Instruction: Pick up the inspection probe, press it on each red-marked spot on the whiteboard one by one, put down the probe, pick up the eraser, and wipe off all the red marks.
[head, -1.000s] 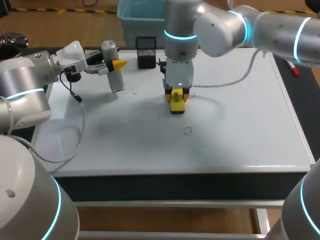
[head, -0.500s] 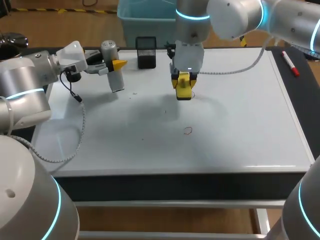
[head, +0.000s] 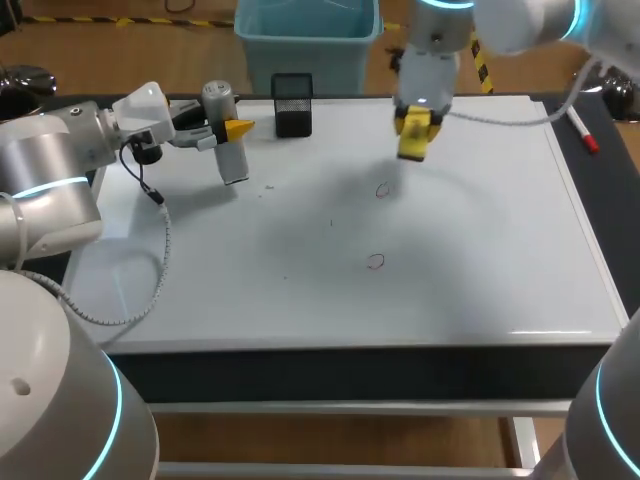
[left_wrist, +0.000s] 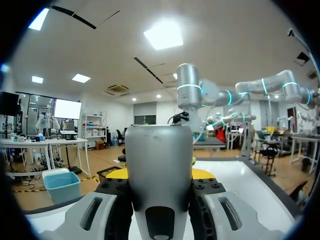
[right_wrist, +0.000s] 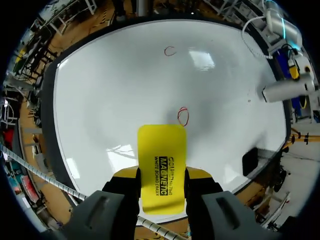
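My right fingers (right_wrist: 199, 175) clamp the eraser (right_wrist: 161, 167), left fingers (left_wrist: 202, 174) the probe (left_wrist: 158, 180).

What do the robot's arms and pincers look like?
The left arm and right arm are fat, round, silvery-grey tubes with glowing blue-green rings at the joints. A springy grey cable hangs from the left arm, and a coiled one from the right. The left pincer and right pincer are grey and black with bright yellow tips.
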